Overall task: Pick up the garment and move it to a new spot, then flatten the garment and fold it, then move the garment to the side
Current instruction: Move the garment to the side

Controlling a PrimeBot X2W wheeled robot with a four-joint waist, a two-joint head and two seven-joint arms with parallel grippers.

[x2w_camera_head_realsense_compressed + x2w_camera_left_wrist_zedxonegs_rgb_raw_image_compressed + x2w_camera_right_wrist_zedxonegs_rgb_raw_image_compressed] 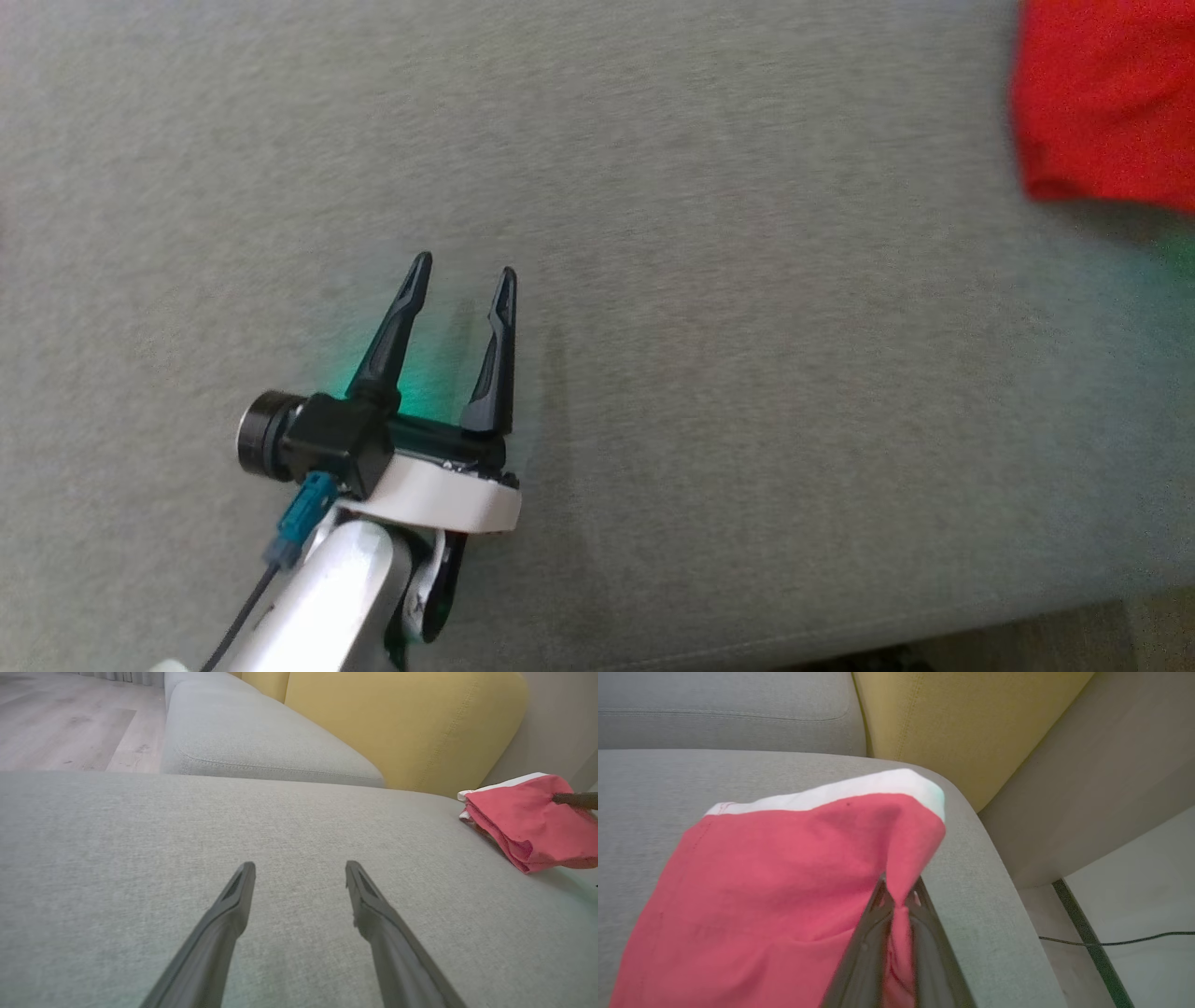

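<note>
Grey woven seat spreads bare around the left gripper, which hovers low over it with its jaws set moderately apart and nothing between them. A green glow lies on the fabric under its fingers. In the head view the seat's front edge runs along the lower right, with a strip of floor past it. To the gripper's left, right and front the fabric lies open and flat.

Well apart from it, at the seat's right end, sits the garment, red, bunched in folds, with a white band along its far side. The right gripper has its jaws closed on a raised fold of it. That fold stands just beside the seat's rounded right edge, where the fabric drops away to pale floor and a thin cable.

The head view cuts the garment off at its upper right corner and blurs it. Beyond stand a yellow cushion and a second grey seat.
</note>
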